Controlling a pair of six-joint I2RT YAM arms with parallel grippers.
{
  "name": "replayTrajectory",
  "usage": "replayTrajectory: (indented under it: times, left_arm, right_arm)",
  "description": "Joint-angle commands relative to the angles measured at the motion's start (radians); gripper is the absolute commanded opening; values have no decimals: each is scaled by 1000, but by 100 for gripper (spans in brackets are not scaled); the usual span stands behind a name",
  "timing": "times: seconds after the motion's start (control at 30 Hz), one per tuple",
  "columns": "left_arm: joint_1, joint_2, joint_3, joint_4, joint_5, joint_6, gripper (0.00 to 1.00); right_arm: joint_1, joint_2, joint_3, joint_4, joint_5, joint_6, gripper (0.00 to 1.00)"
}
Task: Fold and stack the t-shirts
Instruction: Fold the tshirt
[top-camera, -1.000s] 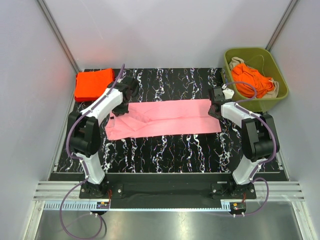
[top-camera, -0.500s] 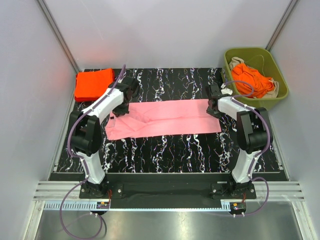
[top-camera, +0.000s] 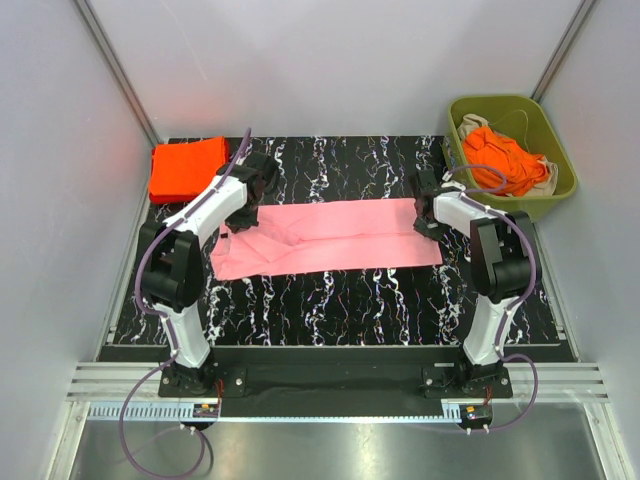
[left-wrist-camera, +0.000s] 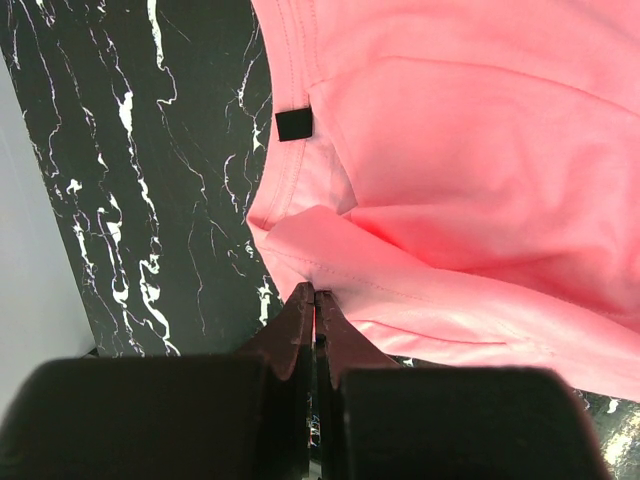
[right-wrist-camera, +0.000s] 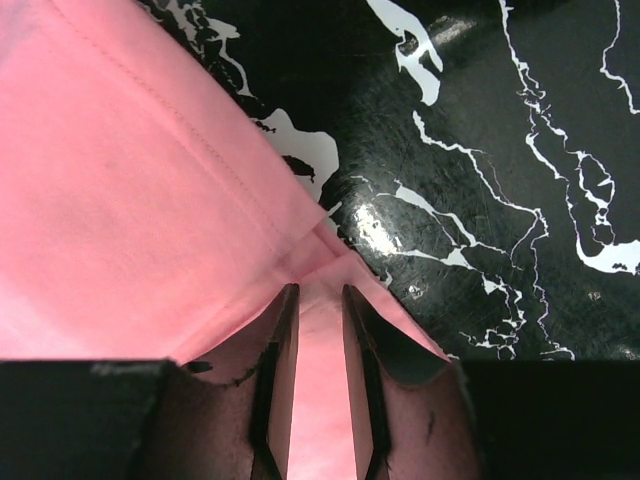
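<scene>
While the folded orange-red t-shirts (top-camera: 185, 168) sit at the upper left of the overhead frame, right beside my left arm, the job in hand is the pink t-shirt (top-camera: 330, 235) spread on the marbled table (top-camera: 330, 300). Its long axis runs left to right across the middle of the frame, with one of my arms at each end.

At its left end, my left gripper (left-wrist-camera: 315, 297) has its fingers pressed together. In the wrist view they appear to nip a raised fold of the hem, with the dark neck label (left-wrist-camera: 293, 124) above them in the frame.

At the right end, my right gripper (right-wrist-camera: 318, 292) stands with its fingers apart, at the middle of the shirt's right edge. Pink cloth shows in the gap, but the fingers have not closed on it.

Further right, in the upper right corner, the olive bin (top-camera: 560, 180) holds loose orange-red t-shirts (top-camera: 495, 160).

I judge the next move depends on the right fingers closing on that edge. Then both ends of the far edge can lift together and fold across the short axis.
</scene>
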Motion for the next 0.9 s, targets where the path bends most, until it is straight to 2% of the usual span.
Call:
replayTrajectory:
  times: [0.0, 0.17, 0.27, 0.4, 0.87]
  left_arm:
    - [5, 1, 28, 12, 4, -3, 0]
    - [5, 1, 19, 15, 7, -3, 0]
    - [5, 1, 17, 15, 3, -1, 0]
    - [6, -9, 25, 14, 6, -6, 0]
    - [6, -31, 21, -9, 6, -31, 0]
  right_arm:
    - [-4, 29, 46, -18, 52, 23, 31]
    - [-4, 48, 60, -19, 63, 20, 30]
    - [-3, 62, 67, -18, 76, 13, 24]
    - [-4, 69, 67, -19, 81, 4, 0]
    - [-4, -26, 57, -19, 104, -13, 0]
